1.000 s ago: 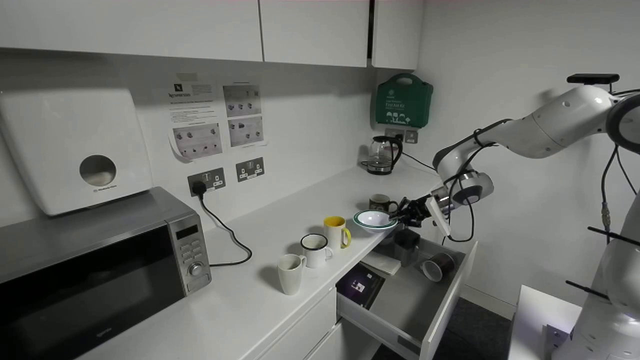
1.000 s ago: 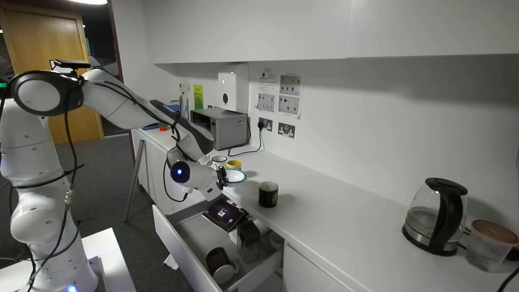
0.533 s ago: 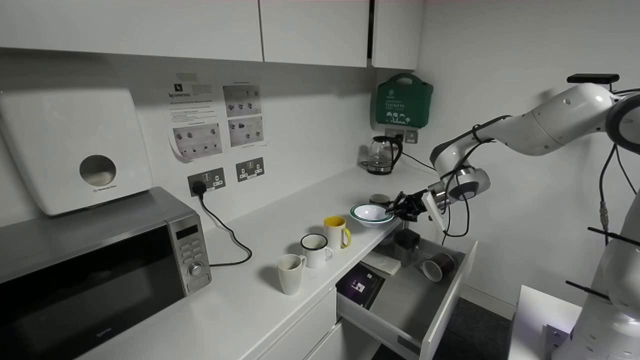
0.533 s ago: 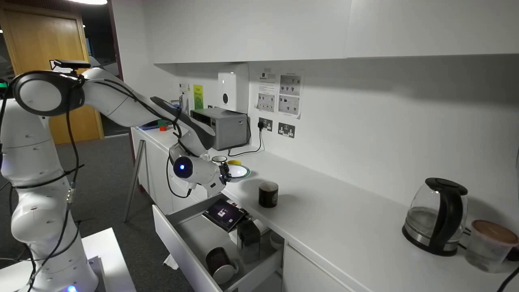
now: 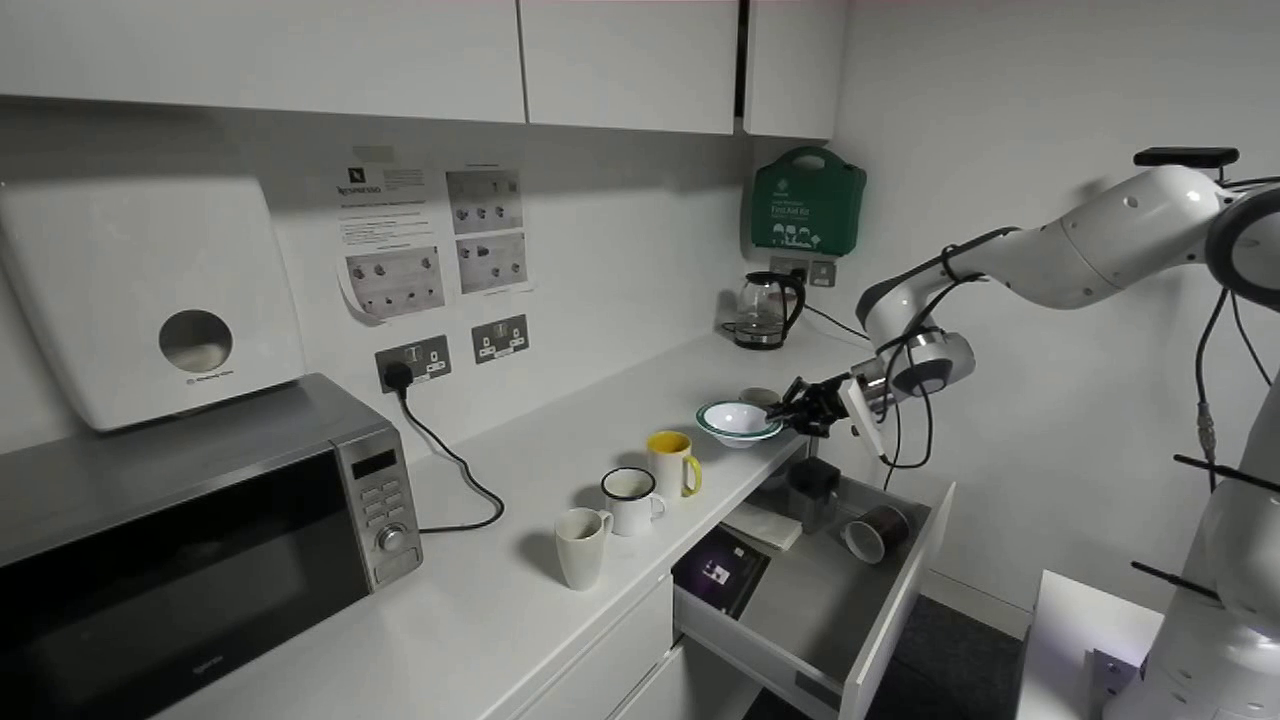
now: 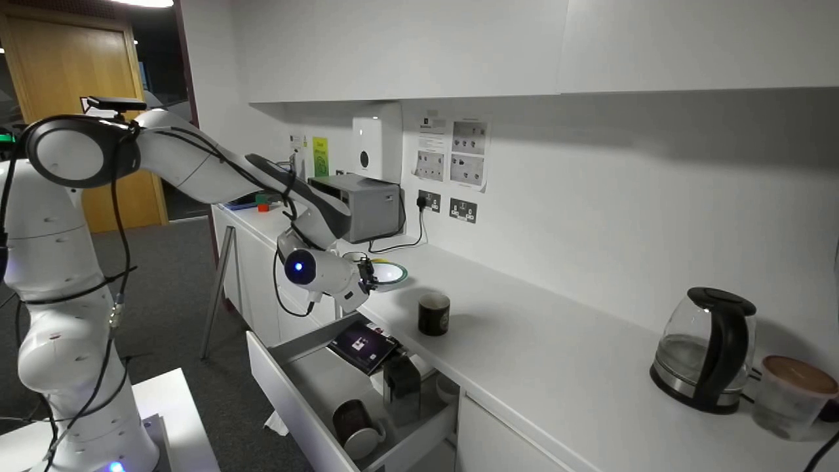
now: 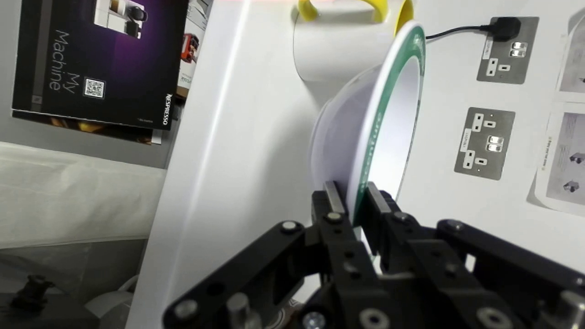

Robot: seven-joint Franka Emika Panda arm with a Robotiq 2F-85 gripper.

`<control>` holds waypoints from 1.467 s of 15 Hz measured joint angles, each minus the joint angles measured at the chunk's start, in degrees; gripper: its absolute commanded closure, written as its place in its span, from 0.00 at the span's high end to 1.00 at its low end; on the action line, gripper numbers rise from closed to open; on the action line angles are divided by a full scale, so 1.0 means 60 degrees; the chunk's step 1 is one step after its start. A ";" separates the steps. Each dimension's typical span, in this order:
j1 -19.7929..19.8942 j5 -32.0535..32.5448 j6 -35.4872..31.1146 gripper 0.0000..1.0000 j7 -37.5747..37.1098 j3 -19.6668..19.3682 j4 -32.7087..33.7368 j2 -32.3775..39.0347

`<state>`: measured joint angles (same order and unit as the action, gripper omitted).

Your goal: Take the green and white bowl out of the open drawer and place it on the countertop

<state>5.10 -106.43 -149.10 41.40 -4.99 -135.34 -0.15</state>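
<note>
Both exterior views are facing along the countertop [image 5: 480, 620] from opposite directions, sharing the drawer [image 6: 318, 380]; the wrist view is peering closely past the gripper [image 7: 354, 196] at five o'clock.

In an exterior view, the microwave [image 5: 215, 530] stands left on the countertop [image 5: 455, 630], three mugs [image 5: 630, 512] in a row to its right, then the bowl [image 5: 735, 420], in the gripper [image 7: 353, 194] over the countertop, another mug [image 5: 758, 396] and the kettle [image 5: 760, 322] behind it, with a toppled mug [image 5: 880, 532] in the open drawer [image 5: 812, 605] below.
</note>
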 measured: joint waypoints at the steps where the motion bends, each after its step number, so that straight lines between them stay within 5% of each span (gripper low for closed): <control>1: 0.0000 0.0000 0.0000 0.04 0.0000 0.0000 0.0027 0.0032; 22: 0.0001 0.0000 -0.0016 0.04 0.0000 -0.0001 0.1036 0.1196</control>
<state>5.11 -106.43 -149.19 41.40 -5.00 -129.12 7.03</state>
